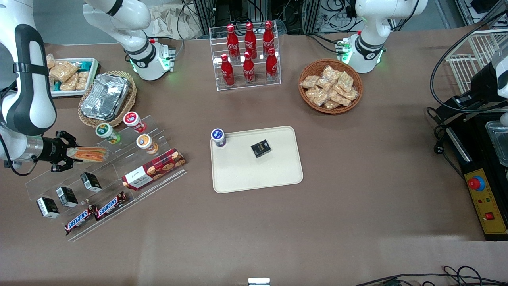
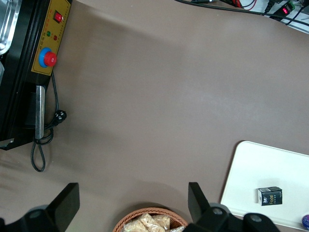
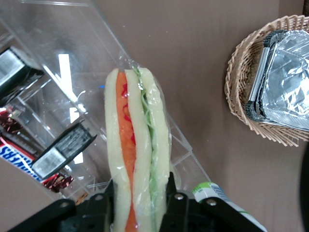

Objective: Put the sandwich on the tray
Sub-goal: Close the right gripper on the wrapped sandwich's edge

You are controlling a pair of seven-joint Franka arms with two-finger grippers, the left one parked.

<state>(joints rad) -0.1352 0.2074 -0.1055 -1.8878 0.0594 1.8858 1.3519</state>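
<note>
The working arm (image 1: 24, 79) has glossy white shells with a wide black band. A dark cable hangs beside its black gripper (image 1: 65, 155), above the clear rack (image 1: 99, 174).

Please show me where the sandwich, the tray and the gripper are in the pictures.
sandwich (image 3: 137, 154): right wrist view, on its orange filling layer.
tray (image 1: 254, 174): front view, on bare cream surface.
gripper (image 1: 68, 155): front view, midway between fingertips, shut on the sandwich above the clear display rack.

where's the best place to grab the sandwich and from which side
Across its flat bread faces at one end, as the gripper does now: fingers shut on the sandwich, one on each outer slice. The wedge is thin across its layers, so the gripper spans it, and pressing the slices together holds the filling in. Come end-on, along its length.
</note>
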